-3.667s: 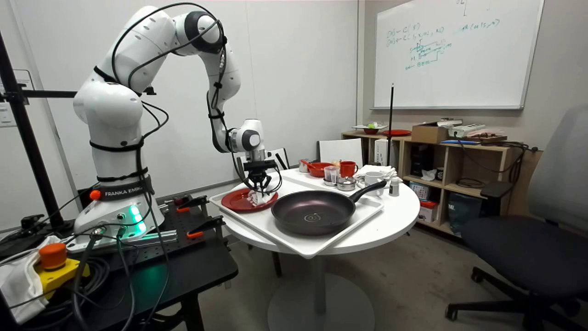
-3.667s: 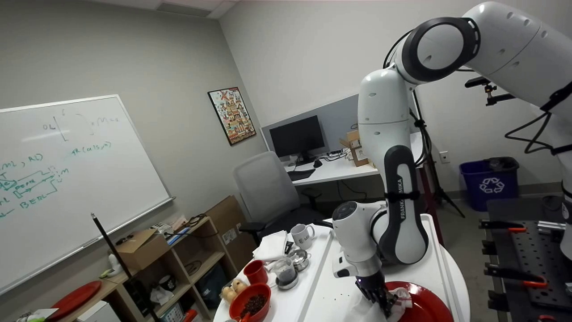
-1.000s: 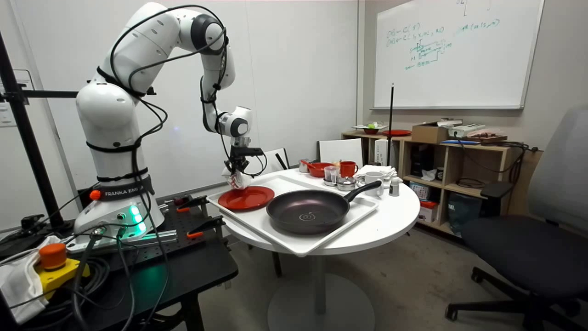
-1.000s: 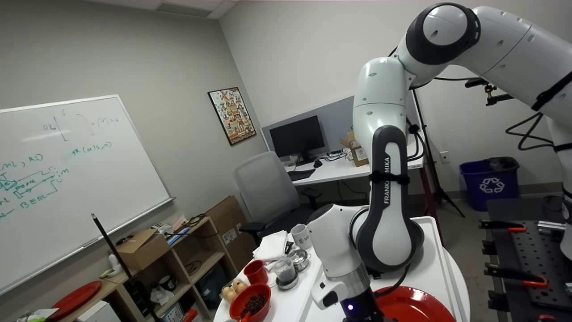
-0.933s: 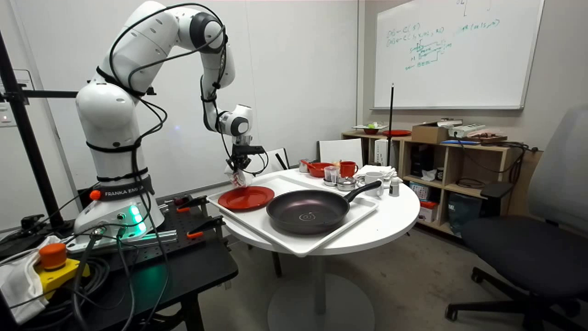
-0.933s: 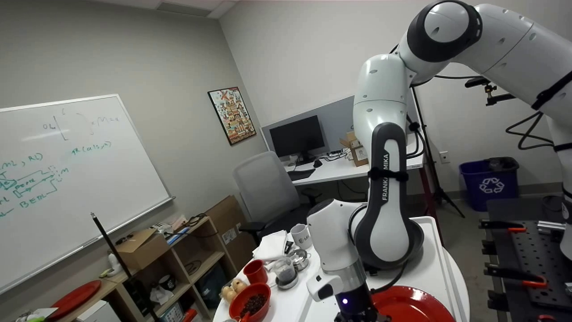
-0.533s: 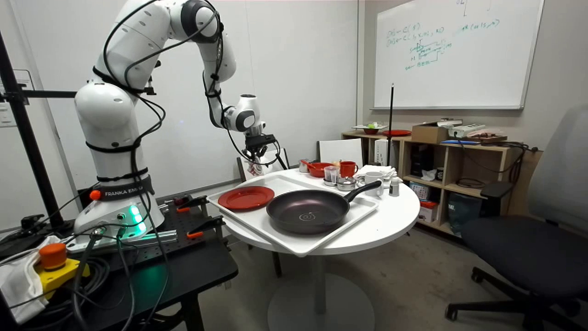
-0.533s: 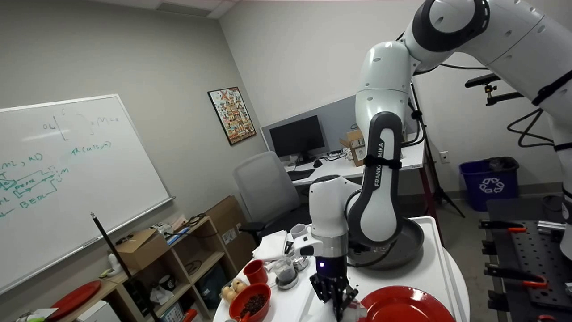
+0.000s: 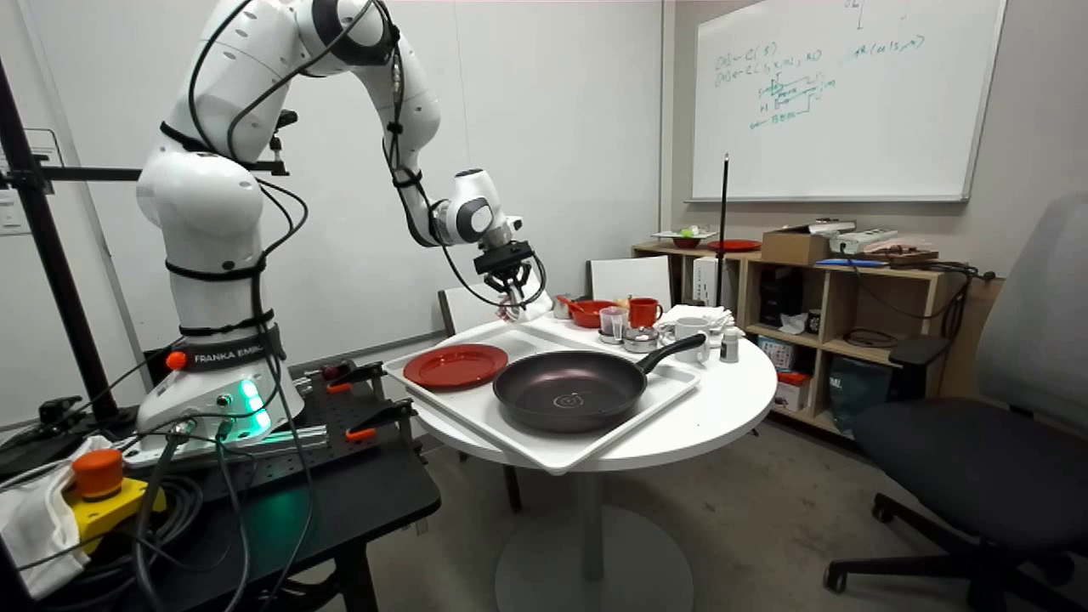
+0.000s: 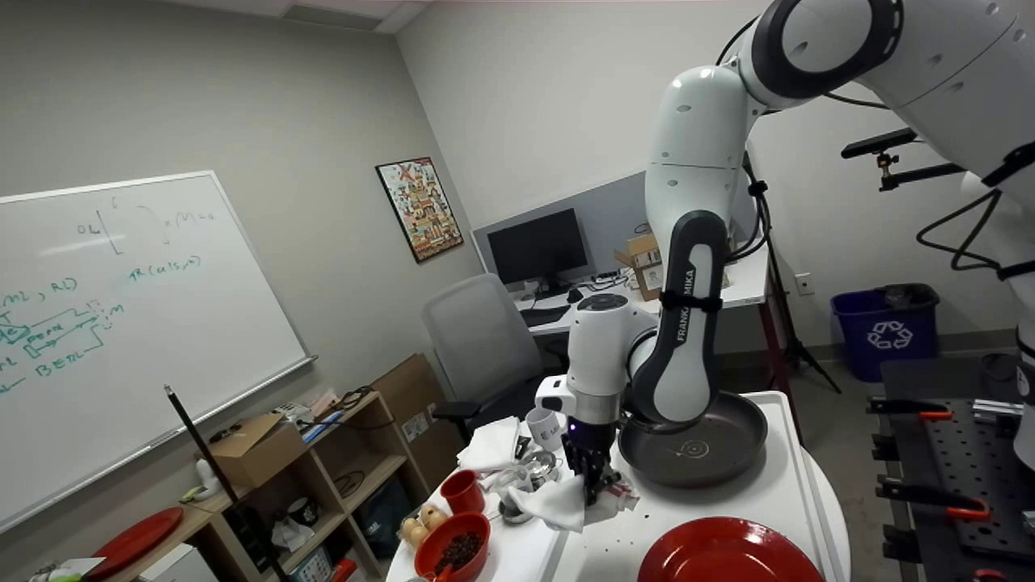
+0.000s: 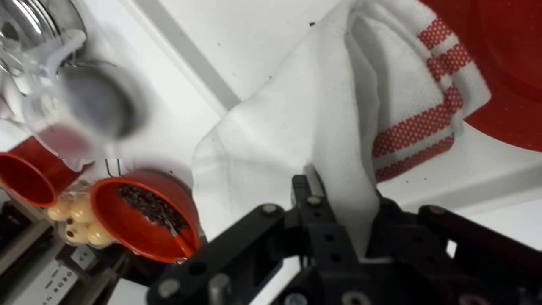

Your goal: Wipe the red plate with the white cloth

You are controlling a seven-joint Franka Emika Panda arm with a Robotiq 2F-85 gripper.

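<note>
Holding white cloth (image 11: 275, 140) by a fold in pincer (image 11: 343, 190), over tray (image 9: 473, 405) on table (image 9: 738, 393), apart from red plate (image 9: 456, 366) on same tray. Prob. v. light, soft, floppy: best gripped mid-fold. Re plate: prob. stiff, slick, so press gently.

white cloth (image 11: 326, 114): woven fabric | red plate (image 10: 728, 556): glossy, smooth | shelf (image 9: 819, 299): wood | box (image 9: 792, 247): cardboard

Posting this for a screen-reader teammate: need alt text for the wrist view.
The black tool pinches a red-striped white cloth, one corner crossing in front of a red plate at upper right. Behind the cloth is a white tray; at lower left, a red bowl holds small dark pieces near a red mug.
</note>
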